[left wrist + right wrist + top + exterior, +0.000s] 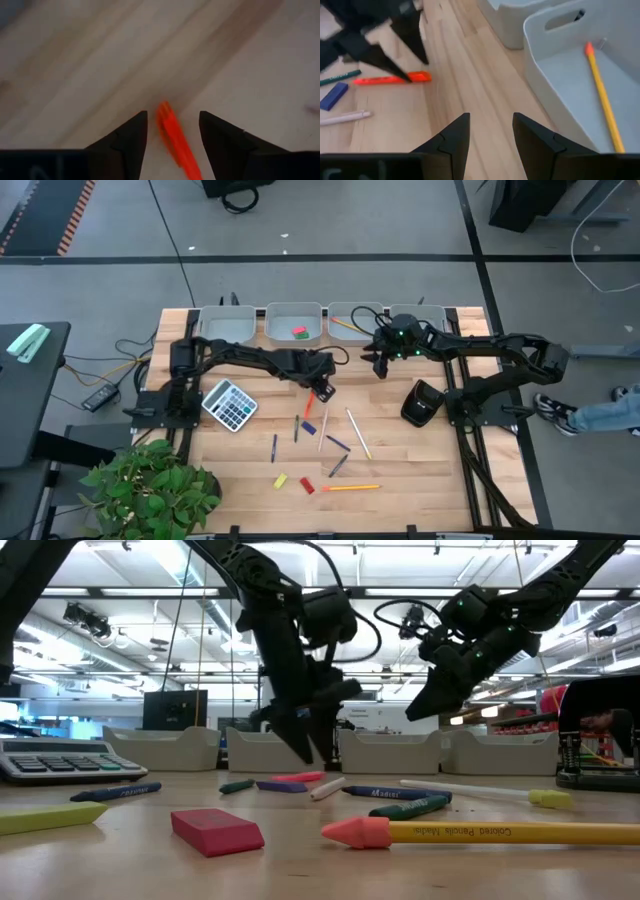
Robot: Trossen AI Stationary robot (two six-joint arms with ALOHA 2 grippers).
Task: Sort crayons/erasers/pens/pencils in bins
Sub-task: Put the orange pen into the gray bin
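An orange-red pen (pixel 172 137) lies flat on the wooden table (pixel 420 470), left of middle (pixel 310 402). My left gripper (pixel 322 387) is open and points steeply down over the pen's far end, one finger on each side with a gap on both sides. My right gripper (pixel 381 363) hangs open in the air in front of the third bin (pixel 355 320), with nothing between its fingers (pixel 490 135). That bin holds a yellow pencil (pixel 602 95). The second bin (pixel 294 308) holds a green and a red eraser (pixel 300 332).
A grey calculator (pixel 229 404) lies at the left. Crayons, pens and a pale stick (pixel 358 432) are scattered mid-table; a yellow eraser (pixel 281 480), a red eraser (pixel 307 485) and a yellow pencil (pixel 350 488) lie near the front edge. A black device (pixel 422 402) stands at the right.
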